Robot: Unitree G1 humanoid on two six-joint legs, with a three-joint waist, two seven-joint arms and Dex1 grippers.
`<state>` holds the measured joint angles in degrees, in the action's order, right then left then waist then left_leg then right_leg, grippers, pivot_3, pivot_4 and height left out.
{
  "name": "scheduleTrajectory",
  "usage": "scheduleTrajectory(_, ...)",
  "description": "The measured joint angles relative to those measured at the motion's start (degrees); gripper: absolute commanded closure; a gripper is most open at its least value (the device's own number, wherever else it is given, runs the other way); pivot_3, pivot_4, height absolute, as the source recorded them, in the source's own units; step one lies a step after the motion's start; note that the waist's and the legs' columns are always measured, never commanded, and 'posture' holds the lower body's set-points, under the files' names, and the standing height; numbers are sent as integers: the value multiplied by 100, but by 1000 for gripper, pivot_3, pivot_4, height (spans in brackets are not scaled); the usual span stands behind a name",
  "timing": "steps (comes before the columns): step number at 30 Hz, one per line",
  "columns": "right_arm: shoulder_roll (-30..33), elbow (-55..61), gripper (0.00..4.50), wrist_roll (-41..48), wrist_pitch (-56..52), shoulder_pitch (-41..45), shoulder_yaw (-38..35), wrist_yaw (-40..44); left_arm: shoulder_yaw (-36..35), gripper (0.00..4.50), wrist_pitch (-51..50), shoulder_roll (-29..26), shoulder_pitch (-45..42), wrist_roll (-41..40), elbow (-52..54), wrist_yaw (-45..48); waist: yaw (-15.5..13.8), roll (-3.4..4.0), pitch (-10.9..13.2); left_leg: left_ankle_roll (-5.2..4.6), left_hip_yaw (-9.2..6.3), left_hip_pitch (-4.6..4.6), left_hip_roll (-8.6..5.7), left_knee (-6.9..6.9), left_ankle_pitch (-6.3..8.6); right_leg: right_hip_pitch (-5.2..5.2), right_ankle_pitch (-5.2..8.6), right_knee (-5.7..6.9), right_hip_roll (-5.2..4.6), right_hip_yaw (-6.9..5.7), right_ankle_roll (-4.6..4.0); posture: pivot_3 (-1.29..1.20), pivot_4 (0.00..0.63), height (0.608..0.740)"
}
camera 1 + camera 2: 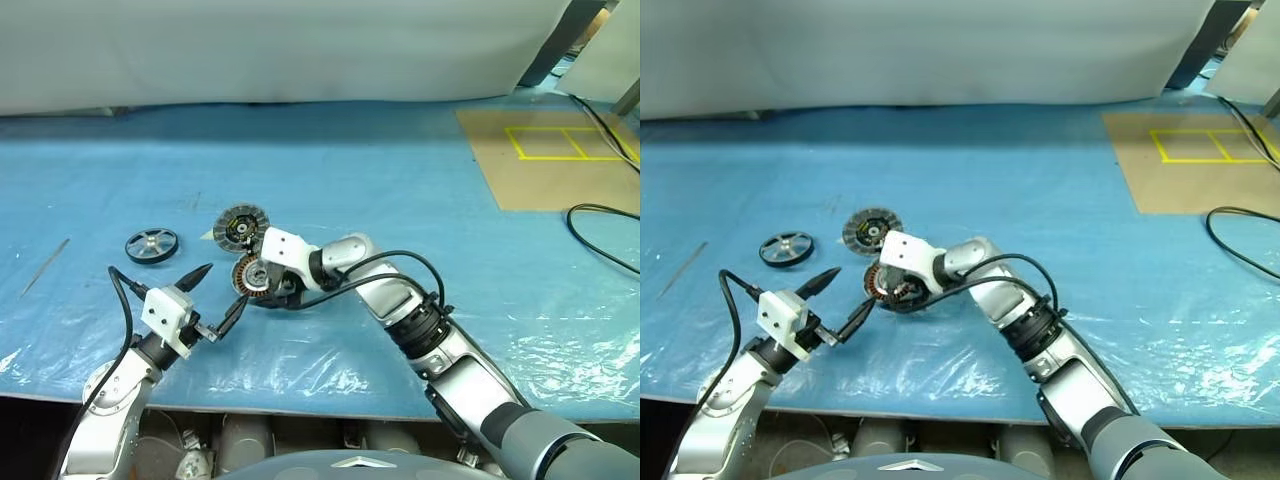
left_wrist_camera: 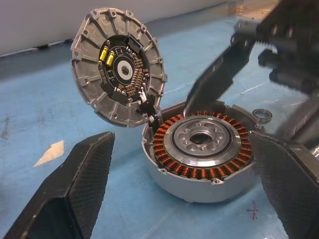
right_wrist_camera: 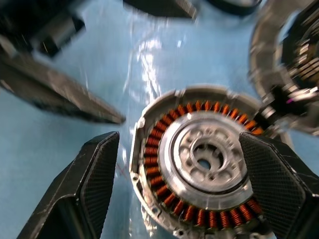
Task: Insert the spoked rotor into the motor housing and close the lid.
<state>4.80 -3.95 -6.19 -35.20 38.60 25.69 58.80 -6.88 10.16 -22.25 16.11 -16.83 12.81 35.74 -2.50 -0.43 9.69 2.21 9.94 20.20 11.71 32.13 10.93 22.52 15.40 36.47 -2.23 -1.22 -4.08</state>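
Below right end effector spread fingers, motor housing; lid upright; left end effector apart

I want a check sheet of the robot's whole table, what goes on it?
Surface: blue plastic sheet, wrinkled.
Job's things: spoked rotor lies apart, left of the motor housing; housing holds copper windings, lid open.
Clutter: thin rod at the left, small ring by the housing.
Hands: left hand open; right hand open above the housing.
Cables: black cable at the right.
Surroundings: brown board with yellow lines.
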Motion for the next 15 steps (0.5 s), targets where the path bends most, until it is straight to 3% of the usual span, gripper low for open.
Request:
scheduleTrajectory(6,27,657,456,951,50,-248,-887,-186,-61,0,156,-13,204,-15,-108,132,6,-3,0,9,-2,6,1,-8,5,8,-13,-1,3,-1,21,0,150,740)
scheduleTrajectory(15,1143,27,456,1068,1047,-1100,-1057,-291,-54,0,146,-10,314,-164,-15,215,-4,-5,3,6,-2,-11,1,4,5,-10,2,-4,3,0,-3,0,150,740)
